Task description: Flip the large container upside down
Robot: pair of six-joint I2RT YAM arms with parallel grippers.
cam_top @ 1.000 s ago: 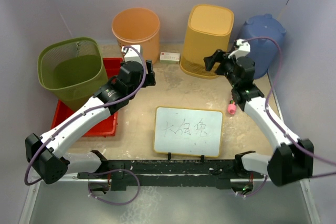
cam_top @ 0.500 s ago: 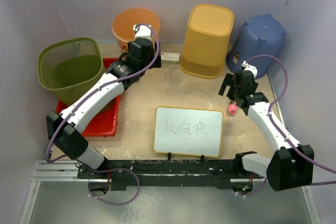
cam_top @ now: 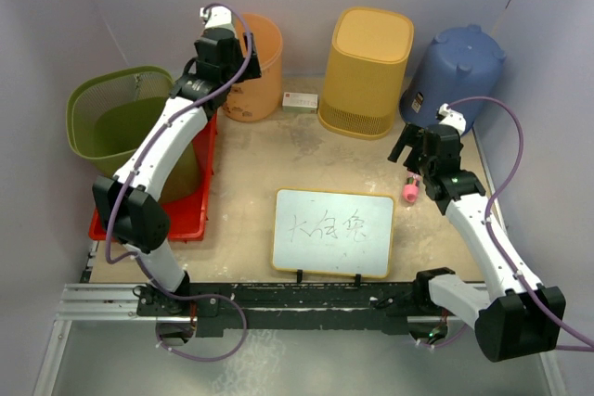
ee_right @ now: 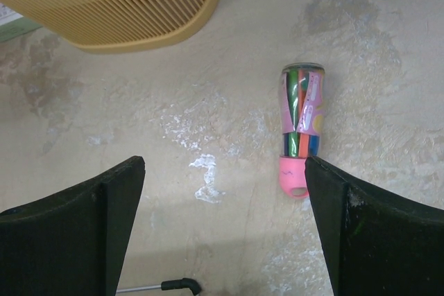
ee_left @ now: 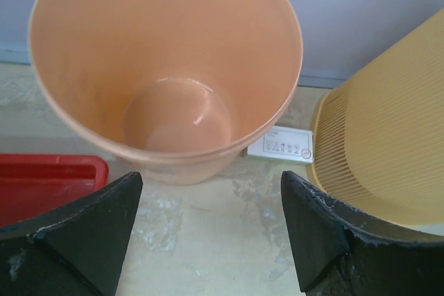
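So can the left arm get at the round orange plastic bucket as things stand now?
Probably yes. The left gripper is open, facing the upright round orange plastic bucket, with nothing between them; the red plastic tray and the yellow slatted basket stand off to the sides.

Bare tabletop (ee_left: 208,240) runs between orange bucket (ee_left: 166,53) and yellow basket (ee_left: 388,150) (a small white box (ee_left: 281,145) blocks the far end).
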